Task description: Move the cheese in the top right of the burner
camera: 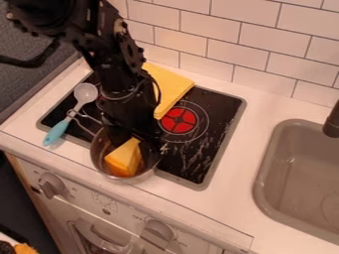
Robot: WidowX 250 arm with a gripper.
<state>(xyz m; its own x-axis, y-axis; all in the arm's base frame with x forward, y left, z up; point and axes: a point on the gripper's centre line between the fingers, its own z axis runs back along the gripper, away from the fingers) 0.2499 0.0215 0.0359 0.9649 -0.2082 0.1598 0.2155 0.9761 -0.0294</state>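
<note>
Gripper hangs over the pot, cheese inside; it's open. I'd get a centered grip, lift vert. past the rim, then lower gently at the stove's top R, clear of the yellow cloth.

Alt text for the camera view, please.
A black gripper hangs over a round metal pot holding a yellow cheese wedge, at the front-left edge of a black stovetop. A turquoise-handled spoon lies left, a yellow cloth behind, a grey sink right.
</note>
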